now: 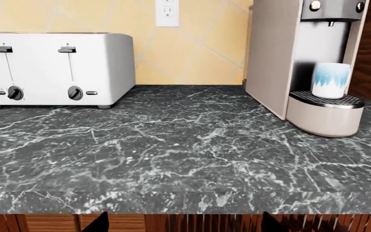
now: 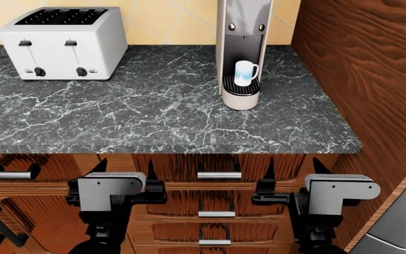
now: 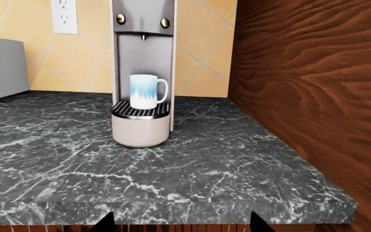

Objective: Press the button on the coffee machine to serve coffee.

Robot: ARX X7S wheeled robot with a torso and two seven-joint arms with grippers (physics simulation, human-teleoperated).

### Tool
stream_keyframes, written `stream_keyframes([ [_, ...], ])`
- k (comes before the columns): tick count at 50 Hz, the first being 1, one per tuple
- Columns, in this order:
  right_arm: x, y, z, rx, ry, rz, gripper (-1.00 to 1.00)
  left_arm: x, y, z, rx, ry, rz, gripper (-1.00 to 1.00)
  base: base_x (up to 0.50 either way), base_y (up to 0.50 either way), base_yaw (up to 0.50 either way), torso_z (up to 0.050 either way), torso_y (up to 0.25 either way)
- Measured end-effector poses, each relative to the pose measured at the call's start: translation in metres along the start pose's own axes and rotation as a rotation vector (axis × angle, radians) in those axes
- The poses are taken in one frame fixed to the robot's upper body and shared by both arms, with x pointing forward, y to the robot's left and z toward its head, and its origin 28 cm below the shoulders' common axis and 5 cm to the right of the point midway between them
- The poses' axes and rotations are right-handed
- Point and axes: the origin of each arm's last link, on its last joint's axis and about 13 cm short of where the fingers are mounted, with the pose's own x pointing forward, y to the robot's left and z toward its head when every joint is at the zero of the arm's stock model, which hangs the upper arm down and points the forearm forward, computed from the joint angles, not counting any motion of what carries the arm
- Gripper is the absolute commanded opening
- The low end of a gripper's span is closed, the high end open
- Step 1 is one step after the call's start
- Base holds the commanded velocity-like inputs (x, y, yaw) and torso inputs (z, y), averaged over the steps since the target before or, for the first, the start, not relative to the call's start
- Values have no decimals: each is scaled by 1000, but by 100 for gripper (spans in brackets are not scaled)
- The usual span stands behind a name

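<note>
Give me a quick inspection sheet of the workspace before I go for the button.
Surface: dark marble counter, mostly bare.
Job's things: coffee machine upright at the back right, two round buttons above the spout; white-and-blue mug standing on its drip tray.
Clutter: white toaster at the back left, apart from the machine.
Grippers: left gripper and right gripper open, below the counter edge, holding nothing.
Cables: nothing seen.
Surroundings: wall outlet, wooden side panel, drawers below.

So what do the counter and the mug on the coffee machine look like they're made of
Counter: looks like polished dark stone, marble or granite, going by its white veining.
Mug: probably glazed ceramic, smooth white with a blue pattern.
It stands on the coffee machine.
</note>
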Motion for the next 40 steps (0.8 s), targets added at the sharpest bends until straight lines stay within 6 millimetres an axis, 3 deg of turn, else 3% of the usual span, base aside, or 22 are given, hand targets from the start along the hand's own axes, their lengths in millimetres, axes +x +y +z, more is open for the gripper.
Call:
stream_keyframes([
  [18,20,-23,67,-10,-37,26,100,29,8,53,25,-1,4,100,0,0,0,0,0],
  [28,21,-29,80,-17,-35,31,100,33,12,65,22,14,9,100,32,0,0,0,0],
  [40,22,-31,83,-27,-29,42,100,33,15,67,16,26,16,100,311,0,0,0,0],
])
